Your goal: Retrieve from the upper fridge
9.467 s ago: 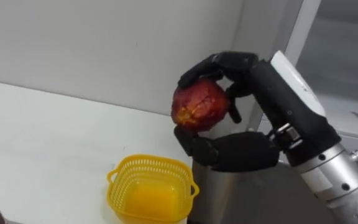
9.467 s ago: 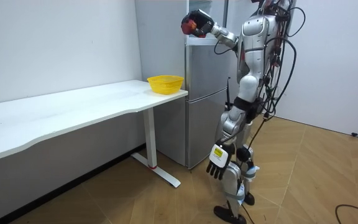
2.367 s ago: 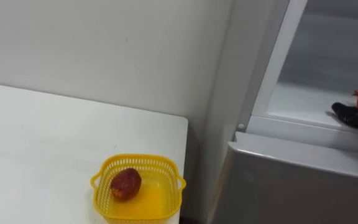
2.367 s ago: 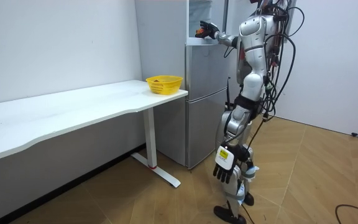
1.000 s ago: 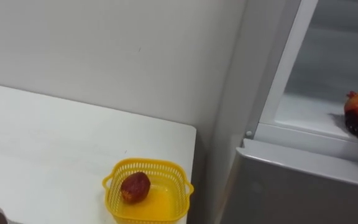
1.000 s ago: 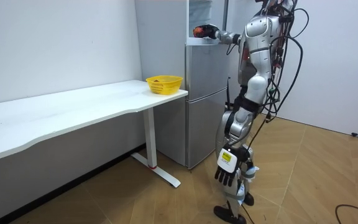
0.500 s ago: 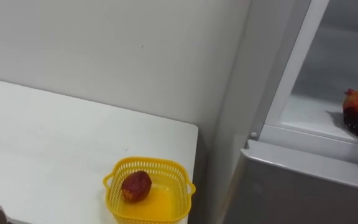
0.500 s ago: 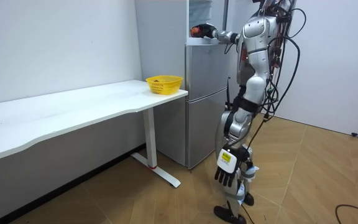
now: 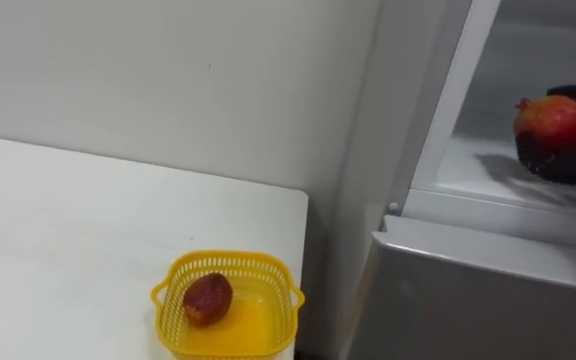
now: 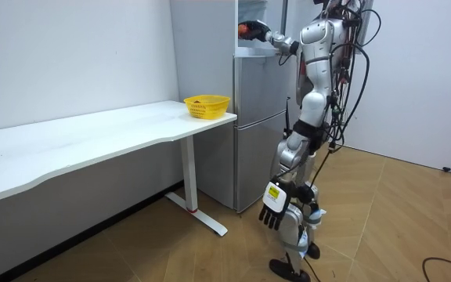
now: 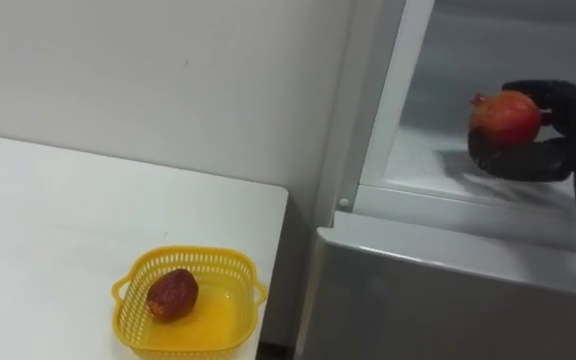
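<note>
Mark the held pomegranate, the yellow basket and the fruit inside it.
pomegranate (image 11: pixel 505 117): right eye view, middle of its red skin.
yellow basket (image 9: pixel 228 257): left eye view, on its far rim.
fruit in the basket (image 9: pixel 208 298): left eye view, its middle.

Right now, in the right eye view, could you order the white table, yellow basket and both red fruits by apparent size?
1. White table
2. Yellow plastic basket
3. Round red pomegranate in the right robot hand looks slightly bigger than the dark red basket fruit, but distances differ: unsure.
</note>
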Available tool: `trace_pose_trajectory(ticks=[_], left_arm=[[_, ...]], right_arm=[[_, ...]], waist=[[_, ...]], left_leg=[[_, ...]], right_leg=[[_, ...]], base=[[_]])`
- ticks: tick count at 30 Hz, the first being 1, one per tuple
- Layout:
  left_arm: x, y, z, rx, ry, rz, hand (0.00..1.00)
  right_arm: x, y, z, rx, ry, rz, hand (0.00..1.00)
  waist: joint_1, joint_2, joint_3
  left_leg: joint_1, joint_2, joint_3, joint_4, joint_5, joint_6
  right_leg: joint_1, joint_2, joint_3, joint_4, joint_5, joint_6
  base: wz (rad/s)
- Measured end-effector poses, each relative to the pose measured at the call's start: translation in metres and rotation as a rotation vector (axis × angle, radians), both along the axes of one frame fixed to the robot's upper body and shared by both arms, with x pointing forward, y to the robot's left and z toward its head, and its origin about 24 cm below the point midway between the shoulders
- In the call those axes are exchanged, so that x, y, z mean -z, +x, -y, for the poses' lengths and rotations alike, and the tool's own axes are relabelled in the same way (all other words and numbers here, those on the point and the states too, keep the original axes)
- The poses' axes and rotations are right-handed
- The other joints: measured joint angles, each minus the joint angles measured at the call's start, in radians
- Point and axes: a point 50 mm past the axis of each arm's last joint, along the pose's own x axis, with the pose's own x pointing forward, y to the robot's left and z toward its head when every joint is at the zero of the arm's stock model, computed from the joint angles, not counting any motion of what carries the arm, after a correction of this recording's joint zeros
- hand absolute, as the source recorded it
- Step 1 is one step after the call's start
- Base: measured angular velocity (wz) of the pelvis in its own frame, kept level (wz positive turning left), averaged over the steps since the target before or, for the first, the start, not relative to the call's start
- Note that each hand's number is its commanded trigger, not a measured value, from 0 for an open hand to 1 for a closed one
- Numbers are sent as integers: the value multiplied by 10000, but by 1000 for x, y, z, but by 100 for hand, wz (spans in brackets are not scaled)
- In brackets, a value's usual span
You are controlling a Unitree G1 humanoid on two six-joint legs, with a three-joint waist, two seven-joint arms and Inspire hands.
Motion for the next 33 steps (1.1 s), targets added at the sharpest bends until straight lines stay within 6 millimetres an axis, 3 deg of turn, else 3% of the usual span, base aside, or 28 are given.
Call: trace_pose_trajectory(ticks=[5,14,15,19,24,28,33], left_arm=[[2,-1,6,-374,-95,172,0],[6,-19,14,-815,-216,3,0],[6,-22,15,-842,-256,-78,0],[6,-25,17,-826,-301,-110,0],[8,-23,19,-850,-430,-22,0],[10,-19,22,-788,-583,-50,0],[12,-12,26,-501,-705,32,0]], right_arm=[[1,-27,-37,-1138,75,1143,100],[3,-71,-39,-800,531,2521,100],[4,-76,-40,-838,592,2702,100],[13,-84,-44,-653,848,2953,100],[17,-95,-57,-642,662,3358,100],[11,-101,-76,-1505,370,3848,100],[19,-98,-104,-2531,-1127,3326,100]], waist=[[-109,344,-13],[-168,569,-4],[-329,570,-6],[-455,686,38],[-623,803,-21],[-534,952,-41],[-399,926,-16]], left_leg=[[53,12,103,-5,0,0],[255,107,522,-108,-1,0],[266,105,525,-108,-1,0],[413,131,764,-161,-9,2],[215,126,816,-151,-22,21],[251,148,949,-153,-18,20],[208,155,1051,-155,-16,19]], right_leg=[[15,-31,121,2,0,1],[-79,12,528,153,2,-12],[-81,8,528,164,2,-12],[-82,31,756,152,-6,-19],[-346,96,812,354,29,-29],[-377,110,878,347,35,-33],[-393,106,973,347,31,-37]], base=[[-6],[-14],[-4],[-16],[-5],[-6],[-6]])
